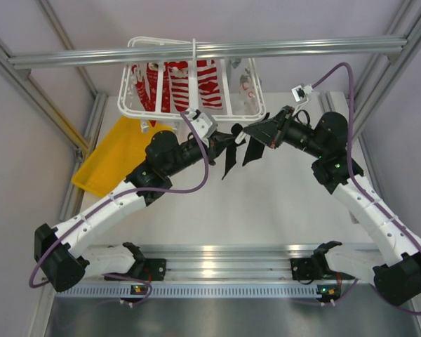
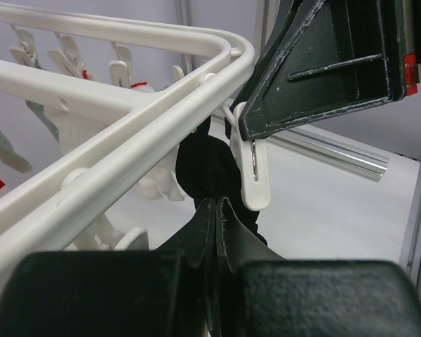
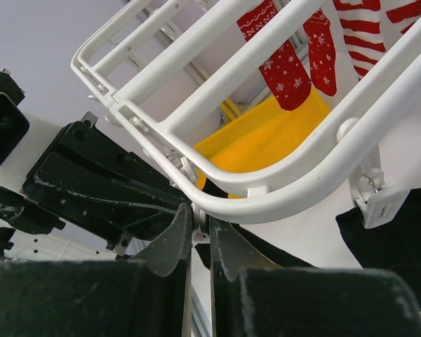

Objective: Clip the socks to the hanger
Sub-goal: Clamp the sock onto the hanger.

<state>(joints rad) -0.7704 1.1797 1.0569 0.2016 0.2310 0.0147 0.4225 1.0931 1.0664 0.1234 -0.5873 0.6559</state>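
At the hanger's near corner, with right jaws pinching the clip and left jaws clamped on the bunched sock beside it, seat the fabric fully between the clip's tips before releasing.

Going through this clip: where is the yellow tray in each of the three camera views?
Top external: yellow tray at left, below the hanger's left corner.
Left wrist: not in view.
Right wrist: centre, seen between the hanger's bars.
Shared landmark: the white hanger's corner rail, visible in all three views.
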